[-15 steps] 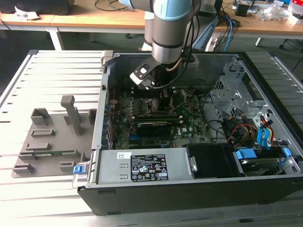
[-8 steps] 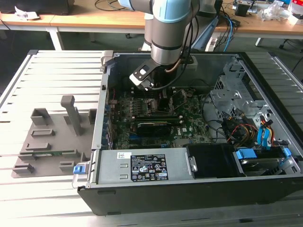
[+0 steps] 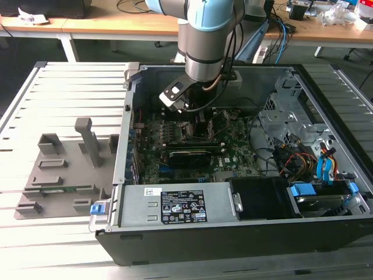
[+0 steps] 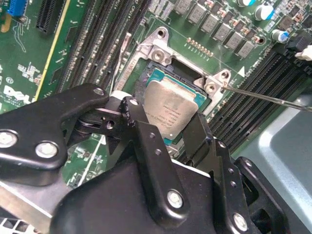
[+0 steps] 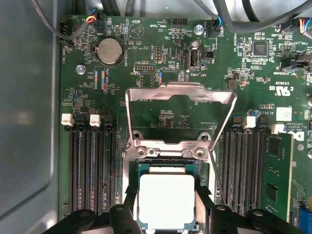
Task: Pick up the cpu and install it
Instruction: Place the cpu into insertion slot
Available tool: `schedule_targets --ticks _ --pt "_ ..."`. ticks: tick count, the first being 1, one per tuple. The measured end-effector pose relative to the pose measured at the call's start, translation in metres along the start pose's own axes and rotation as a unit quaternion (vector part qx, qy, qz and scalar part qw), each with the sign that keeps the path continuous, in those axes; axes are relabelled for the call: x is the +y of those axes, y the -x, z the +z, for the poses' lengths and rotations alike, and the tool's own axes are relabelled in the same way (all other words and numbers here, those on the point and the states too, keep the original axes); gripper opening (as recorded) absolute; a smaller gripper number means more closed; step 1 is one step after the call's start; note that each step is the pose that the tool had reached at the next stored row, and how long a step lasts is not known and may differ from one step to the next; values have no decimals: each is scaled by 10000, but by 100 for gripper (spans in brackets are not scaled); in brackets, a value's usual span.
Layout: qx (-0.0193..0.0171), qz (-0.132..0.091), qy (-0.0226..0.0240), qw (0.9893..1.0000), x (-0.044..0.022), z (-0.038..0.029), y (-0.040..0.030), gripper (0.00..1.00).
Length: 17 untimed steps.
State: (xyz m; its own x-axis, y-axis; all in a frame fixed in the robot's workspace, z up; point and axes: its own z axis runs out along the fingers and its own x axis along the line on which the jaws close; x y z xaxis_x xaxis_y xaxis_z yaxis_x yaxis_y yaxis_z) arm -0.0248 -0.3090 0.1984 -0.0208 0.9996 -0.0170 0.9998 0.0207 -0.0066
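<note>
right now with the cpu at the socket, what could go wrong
The cpu is at the socket, but whether it lies flat is unclear; pressed skewed, both could be damaged. The open load plate and thin lever wire stand close to the gripper, which could snag them.

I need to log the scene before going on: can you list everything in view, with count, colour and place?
case: one, black, open, on the table.
fixture tray: one, grey, exterior view's left of the case.
motherboard: one, green, inside the case.
socket frame: one, bare metal, swung open on the motherboard.
cpu: one, silvery top, at the socket.
memory stick: one, green, slotted beside the socket.
coin cell: one, silver, on the motherboard.
arm: one, silver and blue, reaching into the case.
gripper: one, black, at the cpu.
</note>
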Motion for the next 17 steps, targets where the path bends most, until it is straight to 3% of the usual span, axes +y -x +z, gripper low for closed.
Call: schedule_targets --ticks 13,14,15,17 --pt "-3 54 0 10000 7 24 33 55" --pt "2 53 0 10000 8 26 31 62" --pt "1 53 -1 10000 8 25 31 62" --pt "0 54 -1 10000 7 -18 32 62"
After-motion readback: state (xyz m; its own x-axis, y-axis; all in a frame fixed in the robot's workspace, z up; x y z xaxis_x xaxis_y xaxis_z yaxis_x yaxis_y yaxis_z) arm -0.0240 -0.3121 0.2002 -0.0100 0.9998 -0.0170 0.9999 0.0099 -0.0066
